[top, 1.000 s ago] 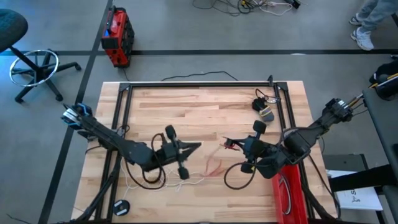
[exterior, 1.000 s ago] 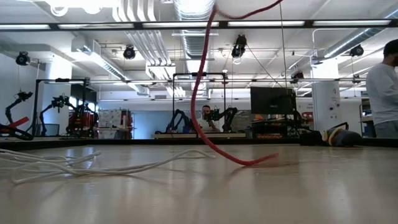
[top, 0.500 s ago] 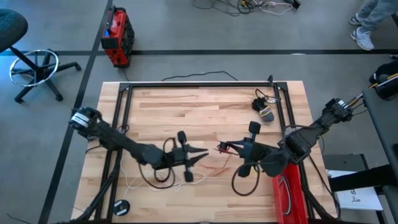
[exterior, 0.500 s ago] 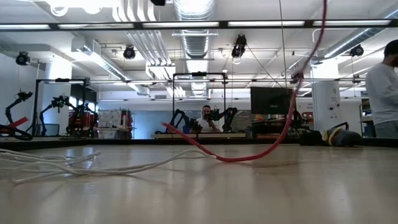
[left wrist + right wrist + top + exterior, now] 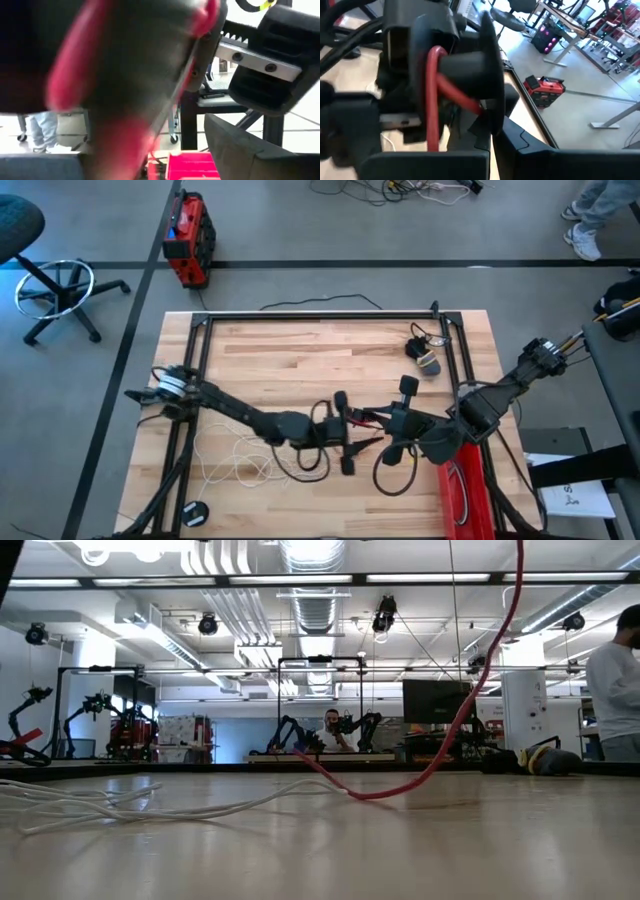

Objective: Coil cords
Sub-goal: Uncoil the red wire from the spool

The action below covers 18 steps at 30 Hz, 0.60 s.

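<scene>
Wooden tabletop (image 5: 300, 350) inside a black frame. At left, white cord (image 5: 232, 462) loose near the front edge. Mid-table, left gripper (image 5: 347, 435) meeting right gripper (image 5: 385, 420) over the red cord (image 5: 455, 720); right jaws closed on it, left jaws' state cannot be told. Best kept slack and looped evenly, without dragging the white one. Black cord (image 5: 390, 475) looped under the right arm. No legible writing
</scene>
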Available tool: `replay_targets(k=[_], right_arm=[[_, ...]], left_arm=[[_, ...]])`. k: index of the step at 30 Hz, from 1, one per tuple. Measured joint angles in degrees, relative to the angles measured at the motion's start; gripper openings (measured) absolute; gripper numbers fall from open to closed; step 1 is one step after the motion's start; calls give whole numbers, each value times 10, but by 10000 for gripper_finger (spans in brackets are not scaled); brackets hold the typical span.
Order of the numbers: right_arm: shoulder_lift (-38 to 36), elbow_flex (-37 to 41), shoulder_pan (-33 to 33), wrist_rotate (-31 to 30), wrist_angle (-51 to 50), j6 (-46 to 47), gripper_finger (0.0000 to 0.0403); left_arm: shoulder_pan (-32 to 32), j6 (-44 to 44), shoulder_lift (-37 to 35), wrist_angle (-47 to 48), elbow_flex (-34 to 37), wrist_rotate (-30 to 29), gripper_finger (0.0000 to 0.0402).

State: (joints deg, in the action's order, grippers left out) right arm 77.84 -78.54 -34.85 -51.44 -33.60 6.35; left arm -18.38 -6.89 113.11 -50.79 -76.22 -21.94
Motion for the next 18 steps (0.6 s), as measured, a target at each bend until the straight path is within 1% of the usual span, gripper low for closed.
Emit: replay_targets(k=[5,9,13,18], right_arm=[[0,0,0,4,-8,2,0],[-2,0,0,2,-6,3,1],[-7,0,0,2,-6,21,1],[-15,1,0,8,-7,40,1]], left_arm=[[8,-1,53,0,-54,5,196],[11,-11,71,3,-80,4,185],[12,-20,73,3,-77,-28,165],[13,-16,73,4,-66,-34,146]])
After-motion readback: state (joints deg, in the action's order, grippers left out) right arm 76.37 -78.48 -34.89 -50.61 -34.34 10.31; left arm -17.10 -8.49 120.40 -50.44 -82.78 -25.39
